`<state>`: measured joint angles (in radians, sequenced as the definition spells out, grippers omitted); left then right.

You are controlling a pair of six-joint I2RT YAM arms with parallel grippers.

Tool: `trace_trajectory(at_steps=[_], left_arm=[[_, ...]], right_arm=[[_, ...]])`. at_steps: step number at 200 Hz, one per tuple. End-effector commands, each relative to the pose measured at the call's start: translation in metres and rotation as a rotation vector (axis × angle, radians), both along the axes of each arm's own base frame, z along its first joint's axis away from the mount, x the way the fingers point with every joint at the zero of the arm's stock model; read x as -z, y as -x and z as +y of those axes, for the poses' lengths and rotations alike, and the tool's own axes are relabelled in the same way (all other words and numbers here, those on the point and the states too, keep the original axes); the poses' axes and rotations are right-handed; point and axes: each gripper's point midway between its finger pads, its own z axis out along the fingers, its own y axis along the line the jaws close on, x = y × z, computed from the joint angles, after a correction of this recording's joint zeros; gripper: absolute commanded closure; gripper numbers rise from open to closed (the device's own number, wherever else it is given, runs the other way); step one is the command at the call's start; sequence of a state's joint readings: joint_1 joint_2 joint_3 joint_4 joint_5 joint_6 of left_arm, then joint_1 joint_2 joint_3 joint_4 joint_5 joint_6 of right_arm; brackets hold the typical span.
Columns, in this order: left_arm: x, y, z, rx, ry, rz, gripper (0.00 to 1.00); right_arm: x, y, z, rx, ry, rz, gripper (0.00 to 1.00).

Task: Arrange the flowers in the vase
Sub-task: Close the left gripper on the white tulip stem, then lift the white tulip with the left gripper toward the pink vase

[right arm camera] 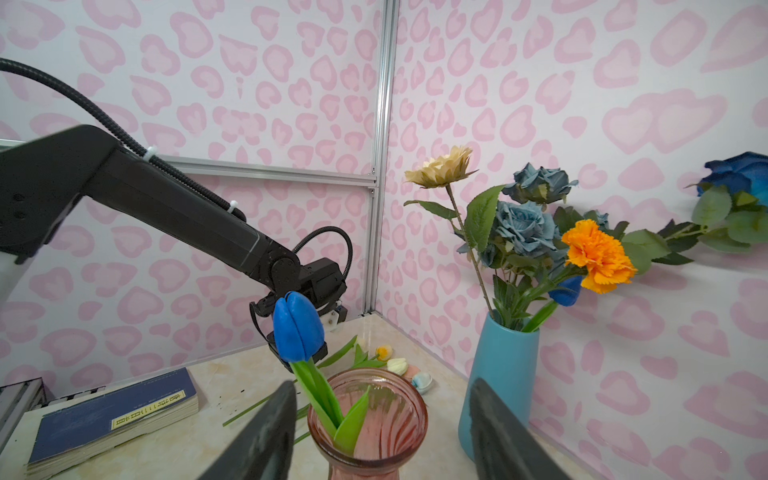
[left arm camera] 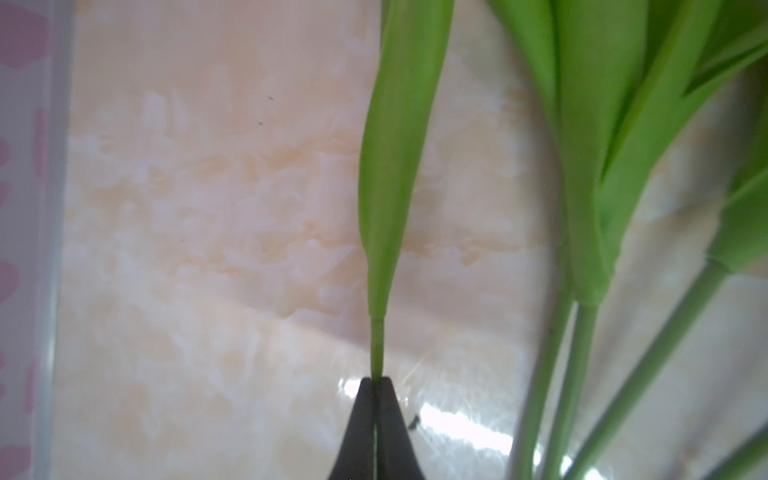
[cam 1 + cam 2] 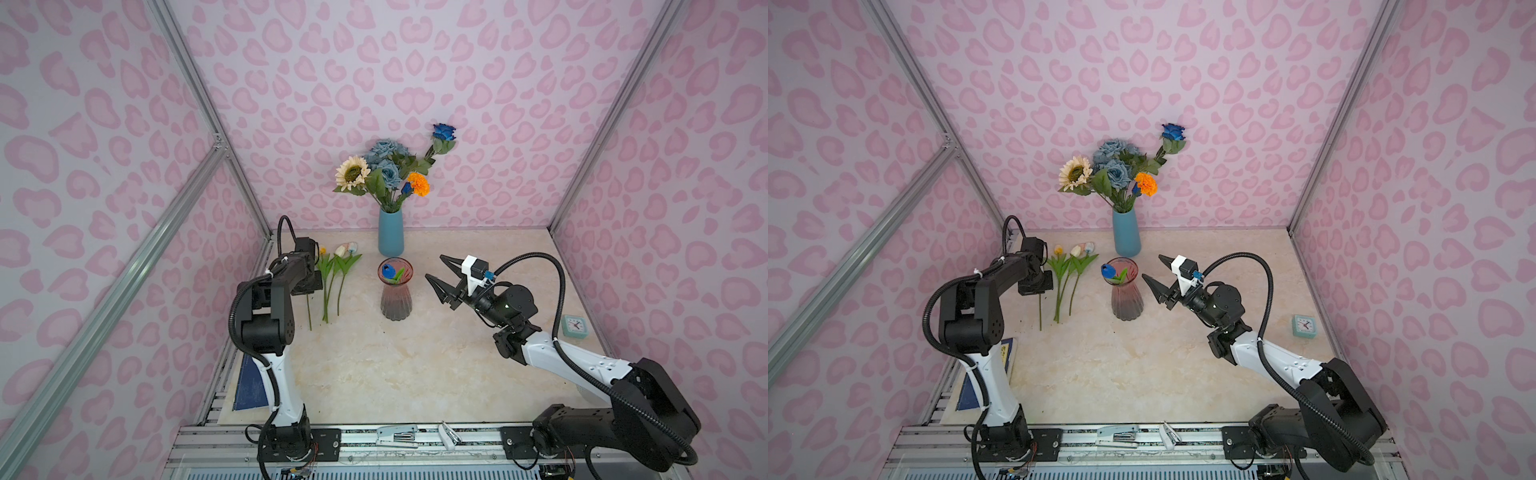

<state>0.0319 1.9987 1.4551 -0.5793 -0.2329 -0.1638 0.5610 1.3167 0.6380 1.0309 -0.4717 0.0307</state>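
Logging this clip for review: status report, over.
Left end effector shut on leftmost green tulip stem, flat on beige marble-look table. Right end effector open, empty, beside pink ribbed glass vase. Blue tulip in vase. Nothing blocking.

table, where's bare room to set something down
Free: the front stretch of table between the pink vase and the front rail; also back right, between the blue vase and the clock. Crowded: back left, where tulips lie by the pink vase.

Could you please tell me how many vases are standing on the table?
2. A blue vase stands at the back wall, holding a bouquet; a pink glass vase stands in front of it, holding one blue tulip.
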Motion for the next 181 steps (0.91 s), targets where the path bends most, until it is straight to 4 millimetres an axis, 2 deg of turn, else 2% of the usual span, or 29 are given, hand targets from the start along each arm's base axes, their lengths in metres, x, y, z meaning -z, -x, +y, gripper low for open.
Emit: trace_trajectory(at_steps=[1,24,29,38,48,73,90,113,137,168,181], left_arm=[[-0.040,-0.004,0.005,-0.033,-0.022,-0.126,0.97],[-0.091,-0.005,0.000,-0.023,0.002,-0.293,0.97],[-0.092,0.001,-0.002,-0.017,0.013,-0.311,0.97],[-0.111,0.003,-0.009,0.002,0.044,-0.388,0.97],[-0.129,0.007,-0.025,0.072,0.093,-0.465,0.97],[-0.190,0.019,-0.055,0.180,0.144,-0.691,0.97],[-0.232,0.030,-0.084,0.284,0.184,-0.822,0.97],[-0.275,0.046,-0.122,0.413,0.238,-0.950,0.97],[-0.309,0.069,-0.156,0.543,0.298,-1.071,0.97],[-0.347,0.098,-0.187,0.690,0.386,-1.237,0.97],[-0.359,0.105,-0.196,0.733,0.412,-1.285,0.97]], right_arm=[[-0.009,0.000,-0.001,0.004,-0.024,-0.041,0.34],[-0.009,-0.001,0.000,0.003,-0.032,-0.038,0.34],[-0.010,-0.001,0.000,0.003,-0.035,-0.039,0.34],[-0.009,-0.002,0.000,0.003,-0.038,-0.036,0.34],[-0.009,-0.003,0.001,0.004,-0.039,-0.034,0.33],[-0.009,-0.004,0.002,0.001,-0.045,-0.038,0.33],[-0.010,-0.005,0.002,0.000,-0.049,-0.041,0.33],[-0.010,-0.004,0.003,-0.003,-0.060,-0.042,0.33],[-0.011,-0.003,0.002,-0.004,-0.067,-0.042,0.33],[-0.011,-0.001,0.001,-0.004,-0.063,-0.044,0.33],[-0.012,0.000,0.002,-0.005,-0.059,-0.046,0.33]])
